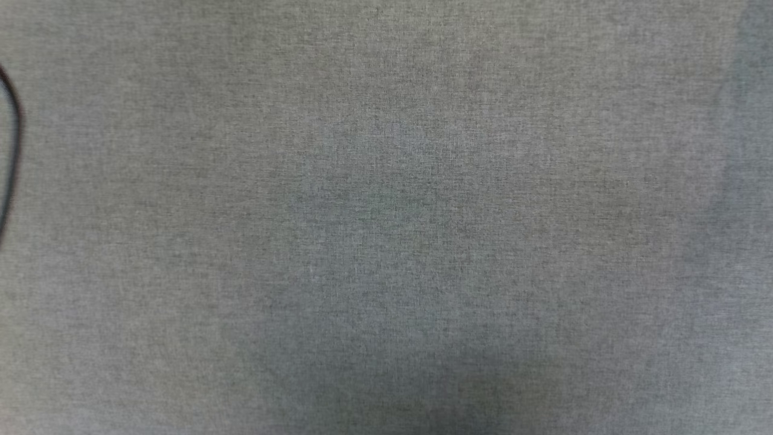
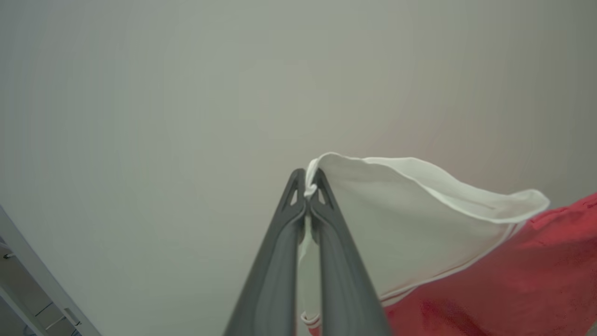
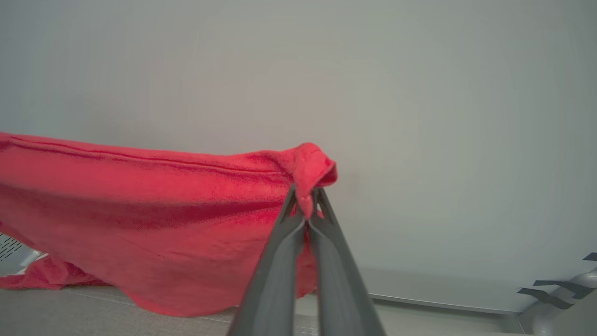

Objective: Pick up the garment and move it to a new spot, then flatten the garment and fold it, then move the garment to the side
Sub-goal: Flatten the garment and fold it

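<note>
The garment (image 2: pixel 503 280) is a red jersey with a white sleeve (image 2: pixel 396 224) edged in red-white trim. In the left wrist view my left gripper (image 2: pixel 308 184) is shut on the sleeve's edge, and the cloth trails off to the right. In the right wrist view my right gripper (image 3: pixel 305 198) is shut on a bunched red corner of the garment (image 3: pixel 140 214), which stretches away to the left and hangs down to the grey surface (image 3: pixel 93 312). Both ends are held up in the air. The lettering is hidden.
The head view looks straight down on grey woven cloth (image 1: pixel 386 217), with a thin dark cable (image 1: pixel 11 139) curving in at the left edge. A pale wall stands behind both grippers. A white frame (image 2: pixel 32 284) shows low left in the left wrist view.
</note>
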You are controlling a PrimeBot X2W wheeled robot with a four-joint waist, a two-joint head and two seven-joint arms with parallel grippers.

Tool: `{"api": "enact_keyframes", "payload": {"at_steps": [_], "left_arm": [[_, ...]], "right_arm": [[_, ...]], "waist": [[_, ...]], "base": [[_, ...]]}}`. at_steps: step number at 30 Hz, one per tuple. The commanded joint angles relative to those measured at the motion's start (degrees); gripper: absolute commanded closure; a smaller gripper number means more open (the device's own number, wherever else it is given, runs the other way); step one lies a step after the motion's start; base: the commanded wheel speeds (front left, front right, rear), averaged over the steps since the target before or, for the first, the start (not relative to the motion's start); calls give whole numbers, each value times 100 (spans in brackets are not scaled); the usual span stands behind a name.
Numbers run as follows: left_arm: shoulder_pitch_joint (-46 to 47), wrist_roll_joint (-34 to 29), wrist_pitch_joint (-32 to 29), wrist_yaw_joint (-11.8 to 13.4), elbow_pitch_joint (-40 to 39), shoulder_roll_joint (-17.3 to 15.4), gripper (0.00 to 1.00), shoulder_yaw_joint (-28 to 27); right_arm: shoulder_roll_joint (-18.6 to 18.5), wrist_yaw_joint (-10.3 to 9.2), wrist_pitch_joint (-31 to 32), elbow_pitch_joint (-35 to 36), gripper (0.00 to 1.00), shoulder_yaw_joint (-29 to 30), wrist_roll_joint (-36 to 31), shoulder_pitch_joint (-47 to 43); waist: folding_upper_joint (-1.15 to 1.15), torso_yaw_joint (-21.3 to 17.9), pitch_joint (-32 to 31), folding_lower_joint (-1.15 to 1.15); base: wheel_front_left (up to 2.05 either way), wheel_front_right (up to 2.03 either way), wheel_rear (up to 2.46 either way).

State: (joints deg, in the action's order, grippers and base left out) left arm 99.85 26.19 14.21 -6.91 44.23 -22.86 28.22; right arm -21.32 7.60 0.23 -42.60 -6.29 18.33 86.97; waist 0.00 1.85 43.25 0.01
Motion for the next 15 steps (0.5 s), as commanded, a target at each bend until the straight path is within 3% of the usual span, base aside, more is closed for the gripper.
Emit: {"api": "enact_keyframes", "payload": {"at_steps": [1,10,13,15], "left_arm": [[-324,43,62,-30,-35,74,100,14],[-2496,71,77,65,-856,344,100,-172],[-4380,198,78,112,-1138,314,100,-100],[-4885,291,73,147,-1166,302,100,-91]], "right_arm": [[28,-11,-114,-44,100,-65,117,-213],[59,-11,-365,-102,100,-444,761,-1598],[-27,-11,-267,75,100,-923,1450,-3012],[-77,-11,-242,142,100,-1009,1669,-3426]], "waist": [[0,46,-223,-1],[0,159,-1102,-1],[0,253,-1998,-1],[0,301,-2250,-1]], "base": [[0,0,0],[0,0,0],[0,0,0],[0,0,0]]}}
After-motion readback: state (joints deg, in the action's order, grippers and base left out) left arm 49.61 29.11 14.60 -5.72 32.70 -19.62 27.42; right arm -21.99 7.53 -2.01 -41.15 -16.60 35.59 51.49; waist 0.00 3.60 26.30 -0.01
